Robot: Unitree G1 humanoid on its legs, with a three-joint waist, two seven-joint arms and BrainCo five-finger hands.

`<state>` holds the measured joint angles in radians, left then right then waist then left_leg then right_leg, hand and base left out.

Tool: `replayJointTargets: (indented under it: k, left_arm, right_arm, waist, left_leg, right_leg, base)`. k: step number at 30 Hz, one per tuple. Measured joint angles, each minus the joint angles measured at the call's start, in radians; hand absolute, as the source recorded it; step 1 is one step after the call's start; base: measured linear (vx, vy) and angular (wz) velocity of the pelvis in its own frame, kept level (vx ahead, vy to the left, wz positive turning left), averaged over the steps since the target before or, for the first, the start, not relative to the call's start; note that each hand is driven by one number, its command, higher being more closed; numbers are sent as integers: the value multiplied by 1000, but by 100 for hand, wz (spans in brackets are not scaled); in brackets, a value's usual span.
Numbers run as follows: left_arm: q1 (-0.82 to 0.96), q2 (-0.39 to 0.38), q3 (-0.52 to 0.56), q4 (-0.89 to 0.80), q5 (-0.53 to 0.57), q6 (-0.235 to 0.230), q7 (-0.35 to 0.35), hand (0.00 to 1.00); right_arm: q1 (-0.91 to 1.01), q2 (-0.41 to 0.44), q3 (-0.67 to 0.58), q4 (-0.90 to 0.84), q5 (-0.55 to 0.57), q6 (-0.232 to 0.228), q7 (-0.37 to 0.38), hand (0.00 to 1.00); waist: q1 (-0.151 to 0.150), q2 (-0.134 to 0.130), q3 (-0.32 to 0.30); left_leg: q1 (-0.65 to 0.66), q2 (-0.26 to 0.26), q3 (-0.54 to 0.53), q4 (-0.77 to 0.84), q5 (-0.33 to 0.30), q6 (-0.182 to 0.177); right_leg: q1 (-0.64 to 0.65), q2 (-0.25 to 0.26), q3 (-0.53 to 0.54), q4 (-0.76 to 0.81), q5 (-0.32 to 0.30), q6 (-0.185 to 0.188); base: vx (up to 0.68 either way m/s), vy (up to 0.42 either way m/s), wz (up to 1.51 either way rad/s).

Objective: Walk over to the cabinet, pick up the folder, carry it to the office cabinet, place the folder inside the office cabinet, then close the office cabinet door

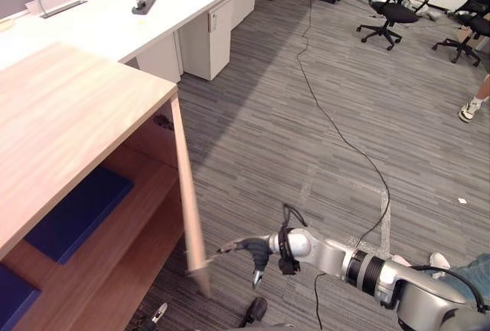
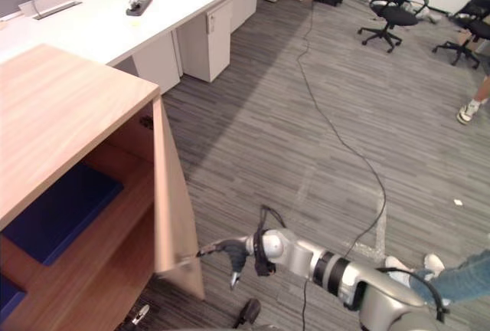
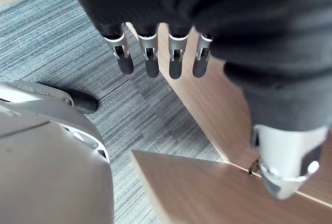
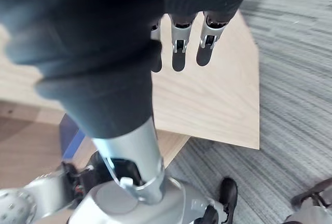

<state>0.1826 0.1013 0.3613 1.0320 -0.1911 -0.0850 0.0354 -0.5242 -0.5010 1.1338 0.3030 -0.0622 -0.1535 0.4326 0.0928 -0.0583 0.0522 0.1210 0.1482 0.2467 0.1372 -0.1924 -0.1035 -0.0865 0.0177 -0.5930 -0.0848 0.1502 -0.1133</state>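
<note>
Inside the office cabinet (image 1: 69, 109), on its shelf, the blue folder (image 1: 76, 212) lay flat, well apart from both hands. The left hand (image 3: 150, 60) hung released, fingers straight, over the grey carpet floor (image 1: 253, 139). The cabinet door (image 2: 172, 208) stood open. The right hand (image 1: 256, 250), also released, reached the door's free edge. Further back stood a white worktop (image 1: 115, 17) and 2 office chairs (image 1: 390, 5).

right arm (image 1: 325, 254): I see a silver-grey shell with a black ribbed band
right hand (image 1: 255, 252): dark cover, silver fingers, dark tips
left hand (image 3: 171, 22): same
</note>
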Motion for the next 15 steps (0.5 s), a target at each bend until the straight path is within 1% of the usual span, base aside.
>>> replayJointTargets:
  k: [1, 4, 5, 6, 7, 8, 9, 10, 11, 12, 13, 14, 15]
  left_arm:
    - [0, 0, 18, 1, 1, 0, 1, 0]
    - [2, 2, 66, 1, 2, 0, 6, 0]
    - [5, 2, 89, 3, 1, 0, 7, 0]
    - [7, 5, 110, 10, -1, 1, 8, 0]
    - [7, 7, 119, 15, -2, 0, 9, 0]
    - [8, 11, 143, 22, -6, 2, 13, 0]
    - [9, 12, 170, 22, -8, 2, 14, 0]
    - [9, 12, 180, 22, -16, 2, 15, 0]
    - [5, 11, 196, 21, -26, 1, 15, 0]
    - [1, 10, 210, 22, -42, 2, 15, 0]
    - [-1, 9, 216, 23, -47, 2, 15, 0]
    - [-2, 7, 218, 24, -50, 2, 15, 0]
    - [-2, 2, 219, 24, -53, 2, 16, 0]
  right_arm:
    - [0, -3, 2, 0, -3, -1, 10, 0]
    - [0, -28, 4, -19, -20, -1, 23, 0]
    - [0, -48, 4, -42, -32, -1, 32, 0]
    - [0, -63, 5, -64, -35, -1, 41, 0]
    - [0, -69, 5, -75, -34, 0, 46, 0]
    - [0, -77, 9, -91, -29, 0, 54, 0]
    - [1, -82, 11, -101, -27, 0, 58, 0]
    - [2, -84, 15, -103, -26, 0, 59, 0]
    - [2, -87, 26, -105, -17, 1, 59, 0]
    - [2, -84, 34, -104, -17, 3, 58, 0]
    - [3, -80, 34, -102, -18, 3, 58, 0]
    - [3, -66, 34, -82, -19, 4, 56, 0]
    - [3, -31, 27, -26, -23, 5, 51, 0]
  waist:
    - [3, -4, -3]
    - [9, -15, -8]
    - [11, -24, -8]
    - [12, -39, -12]
    - [15, -46, -11]
    - [18, -65, -10]
    - [23, -78, -5]
    - [25, -82, -4]
    - [34, -95, -3]
    - [49, -105, 2]
    - [55, -109, 3]
    - [68, -113, 6]
    - [81, -114, 8]
  left_leg:
    - [1, -7, -2, -10, 10, 1]
    - [-1, -16, -6, -17, 15, 7]
    - [-6, -20, -5, -16, 15, 8]
    - [-20, -22, 0, -9, 13, 10]
    - [-25, -22, 2, -7, 13, 11]
    - [-35, -23, 2, 1, 13, 13]
    - [-41, -21, 2, 11, 11, 15]
    - [-45, -20, -1, 13, 11, 15]
    - [-52, -19, -13, 20, 11, 15]
    - [-60, -17, -22, 26, 9, 19]
    - [-68, -17, -30, 29, 7, 23]
    - [-81, -16, -49, 34, 9, 24]
    - [-94, -15, -71, 42, 10, 23]
  right_leg:
    - [-2, -7, 0, 0, 5, 4]
    - [-6, -15, 3, 0, 14, 10]
    - [-11, -19, 12, 0, 20, 15]
    - [-24, -21, 24, 0, 28, 24]
    - [-28, -21, 29, 0, 32, 29]
    - [-36, -22, 41, 0, 36, 35]
    - [-36, -21, 45, -1, 37, 35]
    - [-37, -21, 45, -1, 37, 36]
    - [-37, -21, 42, -1, 37, 36]
    - [-37, -21, 38, -1, 37, 37]
    - [-40, -22, 35, -1, 37, 37]
    - [-42, -24, 26, -1, 36, 39]
    - [-42, -26, 18, 0, 35, 40]
  base:
    - [-55, 52, 8]
    - [-72, 49, 2]
    - [-109, 47, -10]
    - [-113, 47, -12]
    - [-115, 36, -13]
    - [-94, 19, -9]
    - [-91, 7, -4]
    - [-74, -13, 9]
    - [-57, -22, 19]
    - [-46, -22, 23]
    - [-39, -29, 30]
    - [-24, -27, 42]
    - [-17, -30, 47]
